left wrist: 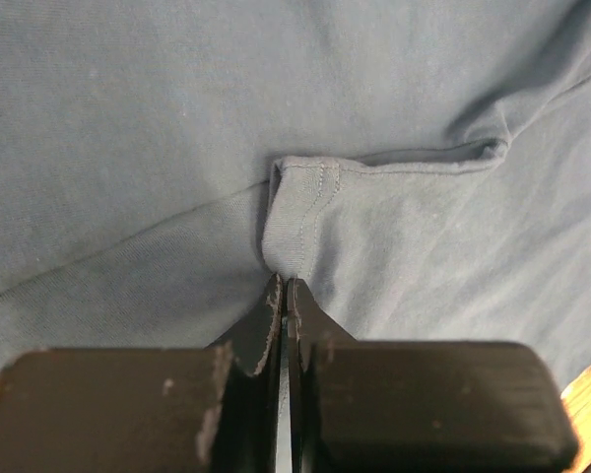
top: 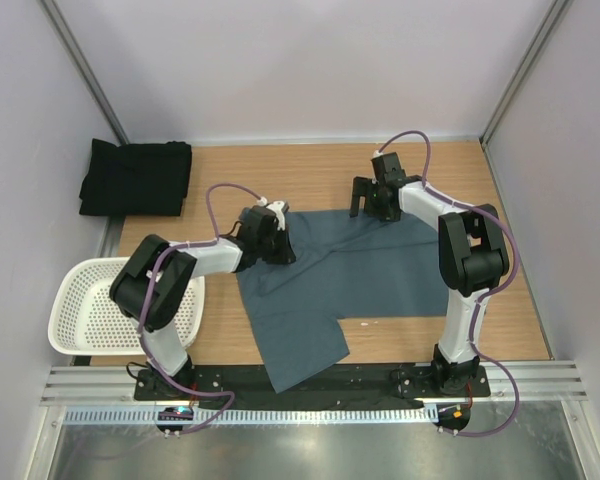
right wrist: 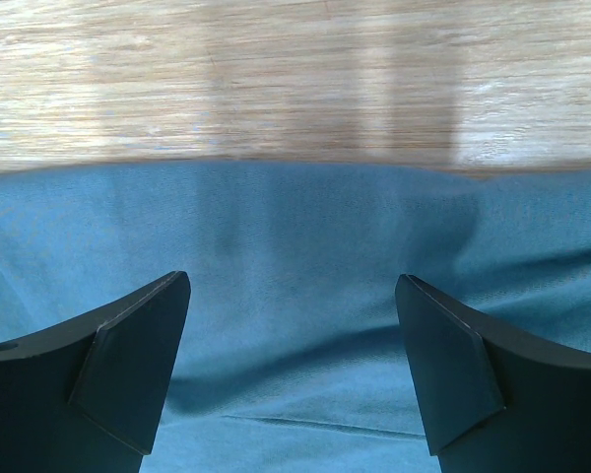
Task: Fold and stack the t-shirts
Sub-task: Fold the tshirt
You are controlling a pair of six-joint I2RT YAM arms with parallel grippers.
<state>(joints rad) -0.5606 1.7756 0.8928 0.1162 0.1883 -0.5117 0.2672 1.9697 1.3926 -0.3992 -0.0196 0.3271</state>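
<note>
- The black t-shirt [top: 135,178] lies folded at the far left; it looks done.
- The blue-grey t-shirt [top: 380,270] lies spread out in the middle, not folded yet.
- The left gripper [left wrist: 284,288] pinches its stitched edge tight.
- The right gripper [right wrist: 294,286] is wide open over its far edge, holding nothing.

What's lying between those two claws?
Only cloth of the blue-grey t-shirt stretches between the left gripper and the right gripper; the top view shows nothing else there.
</note>
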